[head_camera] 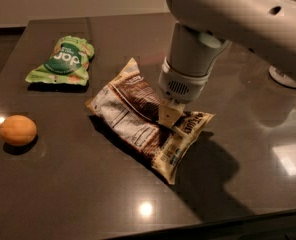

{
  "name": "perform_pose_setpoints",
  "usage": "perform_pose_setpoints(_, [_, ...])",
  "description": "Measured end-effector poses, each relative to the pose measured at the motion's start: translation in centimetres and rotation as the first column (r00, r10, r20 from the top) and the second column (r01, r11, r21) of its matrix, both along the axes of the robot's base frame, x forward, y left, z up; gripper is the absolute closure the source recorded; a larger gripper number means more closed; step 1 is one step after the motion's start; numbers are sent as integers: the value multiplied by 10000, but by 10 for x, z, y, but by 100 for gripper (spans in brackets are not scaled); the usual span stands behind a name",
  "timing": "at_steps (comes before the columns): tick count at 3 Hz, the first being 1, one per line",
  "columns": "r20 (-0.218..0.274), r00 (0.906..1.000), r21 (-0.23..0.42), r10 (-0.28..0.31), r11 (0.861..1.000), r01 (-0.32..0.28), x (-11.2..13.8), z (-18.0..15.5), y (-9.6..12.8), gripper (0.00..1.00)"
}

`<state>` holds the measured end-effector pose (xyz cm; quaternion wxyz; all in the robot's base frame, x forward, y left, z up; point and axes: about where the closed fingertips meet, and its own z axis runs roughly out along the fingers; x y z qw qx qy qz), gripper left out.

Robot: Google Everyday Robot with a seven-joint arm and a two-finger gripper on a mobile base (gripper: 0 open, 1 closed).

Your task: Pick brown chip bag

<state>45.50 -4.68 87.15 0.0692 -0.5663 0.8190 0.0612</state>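
Observation:
The brown chip bag (138, 116) lies diagonally in the middle of the dark table, its white label panel to the left and its cream lettered end to the right. My gripper (169, 118) comes straight down from the big white arm onto the bag's middle. Its cream fingers (168, 115) are pinched on the bag's upper face. The bag looks slightly raised, with a dark shadow under its lower edge. The gripper hides part of the bag's middle.
A smaller green bag (62, 61) lies at the back left. An orange (18, 130) sits near the left edge. A white round object (287, 77) stands at the far right. The table's front edge (188, 224) runs close below the bag.

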Motion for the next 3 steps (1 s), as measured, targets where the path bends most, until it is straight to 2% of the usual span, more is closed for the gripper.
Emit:
perform_pose_setpoints(1, [154,9996,399,250,9989,-256,-2,19,4,100])
perform_pose_setpoints(3, [1015,9936,1081,486,9924,-596,12,71,7,100])
